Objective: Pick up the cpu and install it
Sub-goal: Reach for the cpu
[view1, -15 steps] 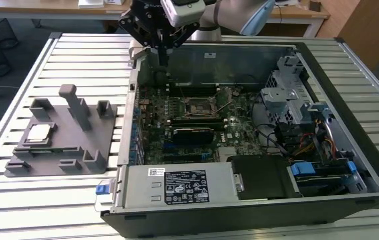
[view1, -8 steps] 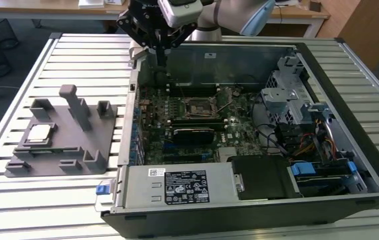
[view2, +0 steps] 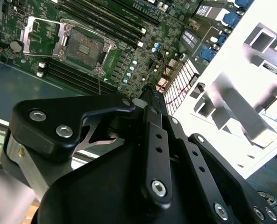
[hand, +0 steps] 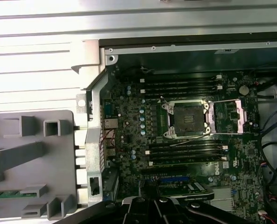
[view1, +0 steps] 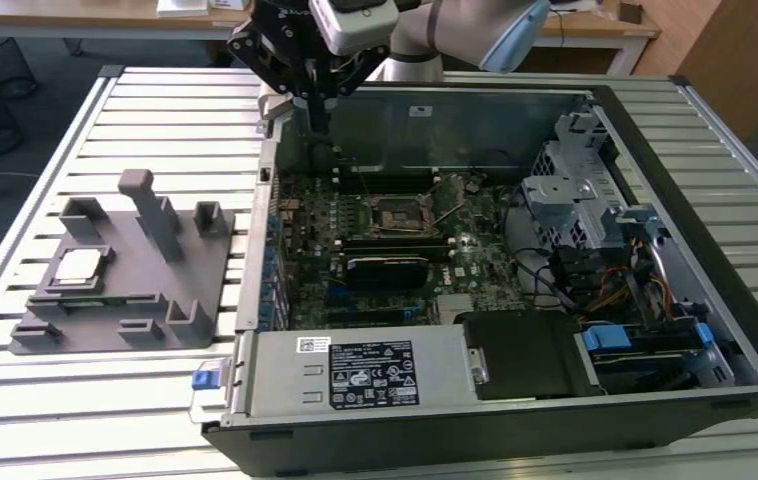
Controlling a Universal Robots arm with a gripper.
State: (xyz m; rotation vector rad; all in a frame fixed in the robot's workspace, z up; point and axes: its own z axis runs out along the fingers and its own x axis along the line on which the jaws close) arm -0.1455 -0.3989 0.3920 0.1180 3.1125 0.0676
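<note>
While cpu (view1: pixel 79 265) lies on grey fixture (view1: pixel 112 322) | hand (view1: pixel 315 126) pressed together | printed label (view1: pixel 372 372) on case (view1: pixel 513 440)

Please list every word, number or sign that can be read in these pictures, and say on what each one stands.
Motherboard: "DELL".
Black label on the metal box: print too small to read.
Small white sticker on the same box: too small to read.
Wall sticker on the case wall: blurred.
Cpu: no print can be made out.

Silvery-white cpu (view1: pixel 79 265), grey fixture (view1: pixel 152 325), green motherboard (view1: pixel 483 235), black end effector (view1: pixel 315 118)
</note>
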